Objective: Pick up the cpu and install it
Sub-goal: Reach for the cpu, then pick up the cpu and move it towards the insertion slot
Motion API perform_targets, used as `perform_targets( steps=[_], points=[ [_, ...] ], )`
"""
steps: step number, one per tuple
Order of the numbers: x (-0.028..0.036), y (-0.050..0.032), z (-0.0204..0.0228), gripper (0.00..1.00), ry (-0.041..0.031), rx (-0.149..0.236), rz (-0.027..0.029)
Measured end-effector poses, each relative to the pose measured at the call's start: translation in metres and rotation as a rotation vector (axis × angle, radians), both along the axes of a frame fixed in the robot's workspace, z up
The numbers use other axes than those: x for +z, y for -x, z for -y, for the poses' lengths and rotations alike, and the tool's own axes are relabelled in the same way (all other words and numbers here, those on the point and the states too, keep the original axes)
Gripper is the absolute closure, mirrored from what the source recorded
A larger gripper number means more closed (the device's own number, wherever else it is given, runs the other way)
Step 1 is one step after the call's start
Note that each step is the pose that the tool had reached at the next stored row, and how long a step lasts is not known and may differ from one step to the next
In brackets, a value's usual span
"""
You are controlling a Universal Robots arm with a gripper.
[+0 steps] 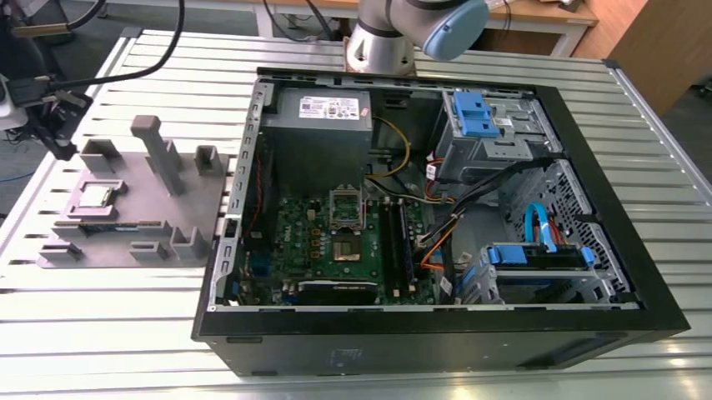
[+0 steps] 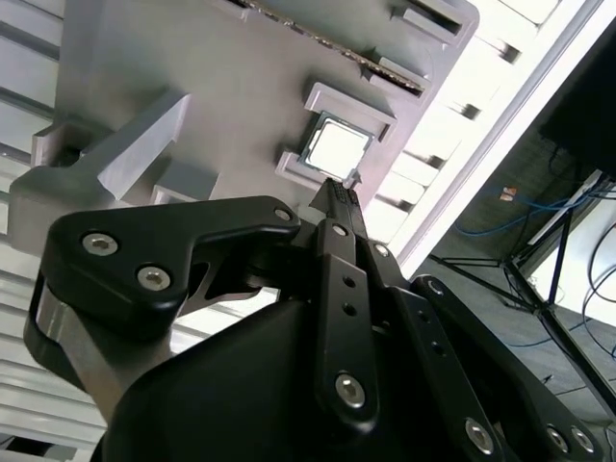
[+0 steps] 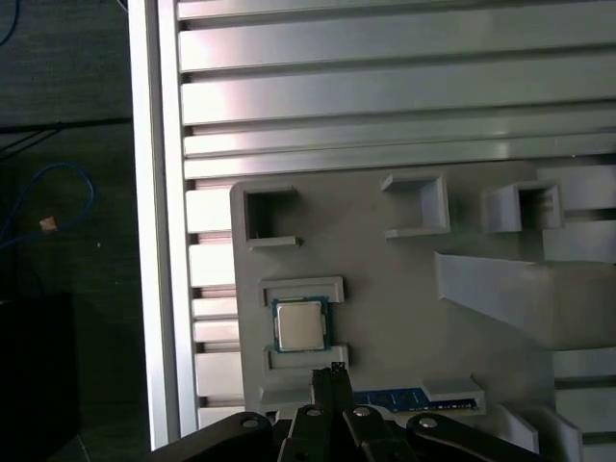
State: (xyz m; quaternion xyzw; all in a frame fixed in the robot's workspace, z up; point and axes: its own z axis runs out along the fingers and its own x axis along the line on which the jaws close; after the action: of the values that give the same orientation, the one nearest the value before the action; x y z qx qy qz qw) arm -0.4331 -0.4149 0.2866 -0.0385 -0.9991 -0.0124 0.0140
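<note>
One cpu (image 3: 300, 324) here, and it sits flat, silvery top up, in its recess on the grey fixture plate (image 3: 395, 289), framed by two low bracket walls, one on each of two opposite sides. In the exterior view that cpu (image 1: 98, 197) is on the plate (image 1: 145, 218) at the exterior view's left, well apart from the one open computer case (image 1: 623, 275). I have one gripper (image 3: 332, 373); both wrist views show its two fingers together with nothing between them, and the tip sits over the plate just beside the chip's edge. In the second wrist view the gripper (image 2: 345, 189) is near the cpu (image 2: 337, 146), but it doesn't touch it. One memory stick (image 3: 404, 397) stands on edge in a slot of the plate close to the chip. One tall post (image 1: 156, 154) rises from the plate, with several smaller blocks around it. Inside the case I count one cpu socket (image 1: 347, 248) on the green board with its frame flipped open and its dark centre bare, one grey power supply (image 1: 317, 108), and two blue drive brackets (image 1: 473, 112) (image 1: 534, 254). Everything rests on one slatted metal table (image 1: 112, 333).
</note>
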Motion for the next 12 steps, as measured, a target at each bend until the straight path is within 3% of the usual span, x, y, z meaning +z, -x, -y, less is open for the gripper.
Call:
perform_targets(
  steps=[3,12],
  points=[
    [-0.0041,0.0009,0.0003,0.89,-0.0001,0.000,0.0000],
    [-0.0049,0.0010,0.0003,0.89,0.0000,0.000,0.0000]
  ],
)
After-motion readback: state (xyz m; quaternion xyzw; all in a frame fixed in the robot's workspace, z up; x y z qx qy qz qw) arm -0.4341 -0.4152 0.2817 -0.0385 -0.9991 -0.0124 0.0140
